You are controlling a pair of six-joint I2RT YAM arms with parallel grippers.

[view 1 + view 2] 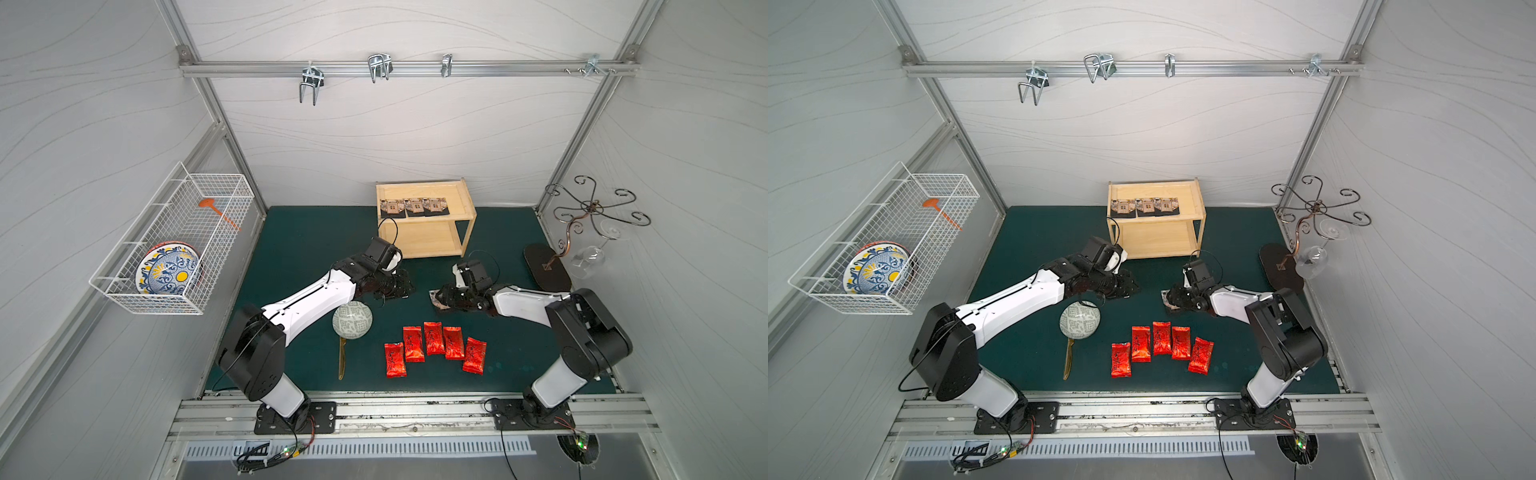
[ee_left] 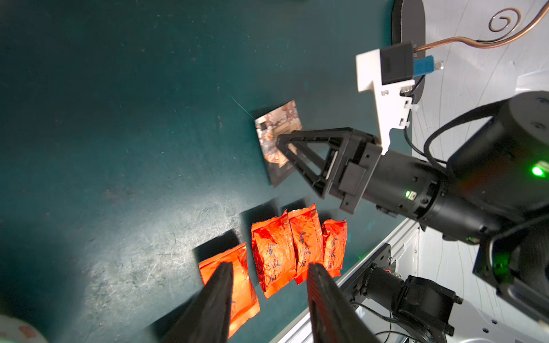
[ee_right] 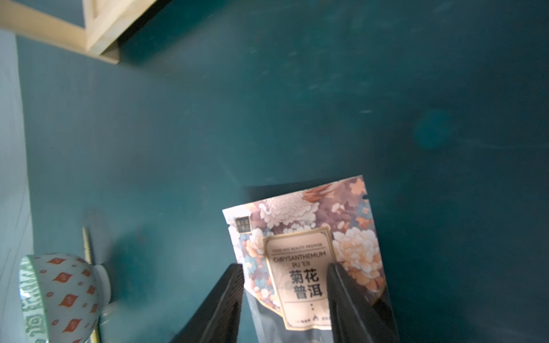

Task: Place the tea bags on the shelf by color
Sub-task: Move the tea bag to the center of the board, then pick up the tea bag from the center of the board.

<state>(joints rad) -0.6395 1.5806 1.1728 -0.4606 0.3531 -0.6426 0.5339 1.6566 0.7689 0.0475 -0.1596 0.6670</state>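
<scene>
In both top views three beige tea bags (image 1: 413,206) are sitting in a row on the top tray of the shelf (image 1: 455,198), and its lower tier is looking bare. Five red tea bags (image 1: 434,349) are lying on the table (image 1: 299,249) near the front, well apart from the shelf. The right gripper (image 1: 444,296) is hovering over the loose beige tea bag (image 1: 434,298) between them, and the left gripper (image 1: 405,287) is hanging just across from it, near a bowl (image 1: 352,320).

Left wrist view: the left gripper (image 2: 271,265) is hanging released, nothing between its jaws, red tea bags (image 2: 273,249) lying below it.

Right wrist view: the right gripper (image 3: 284,267) is holding its jaws apart over the loose beige tea bag (image 3: 306,234), which is lying flat on the table. It isn't clamping it, and I can't tell if it's touching.

I'm guessing this bag is going to be light, thin and kinda slick, so it's probably sliding before lifting. Pinching a raised edge or corner is looking like the best bet
</scene>
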